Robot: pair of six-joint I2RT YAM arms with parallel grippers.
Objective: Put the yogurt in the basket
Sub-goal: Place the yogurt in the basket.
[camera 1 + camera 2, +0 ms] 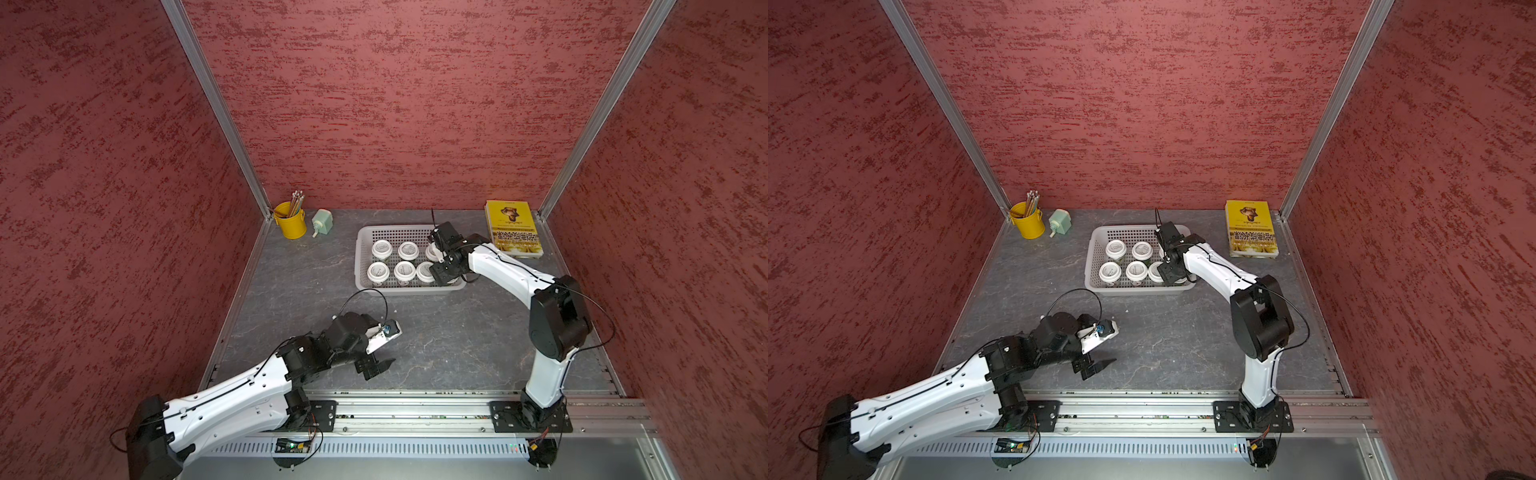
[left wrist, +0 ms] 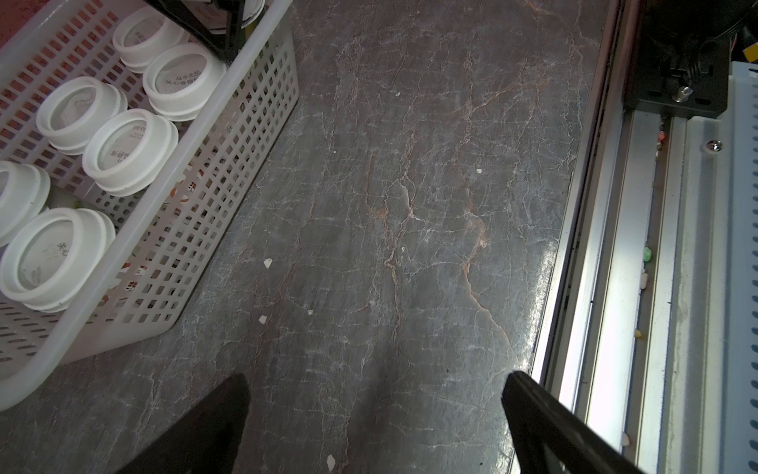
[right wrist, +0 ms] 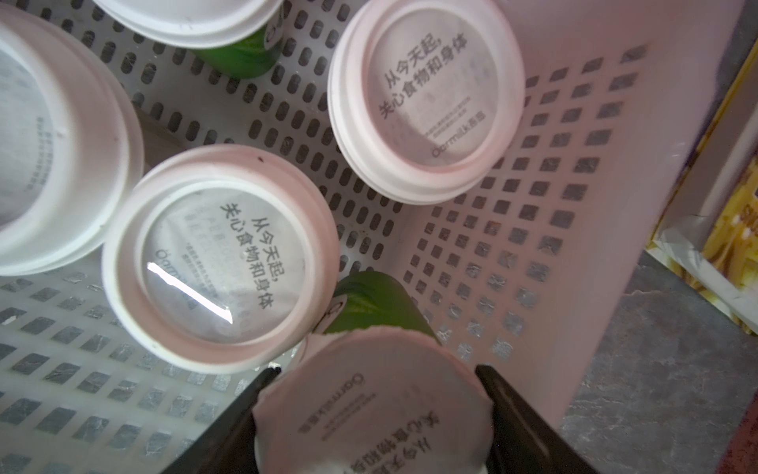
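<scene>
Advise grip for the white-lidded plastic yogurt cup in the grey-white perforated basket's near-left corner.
Probably take the yogurt cup by its round lid, jaws across the rim, from straight above: it stands upright, and the basket wall and neighbouring cups close off its sides.

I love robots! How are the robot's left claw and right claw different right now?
The left gripper hangs over bare table; the right gripper reaches into the basket. The left gripper's jaws stand wide with nothing between them; the right gripper's hold a yogurt cup. Both have black fingers.
</scene>
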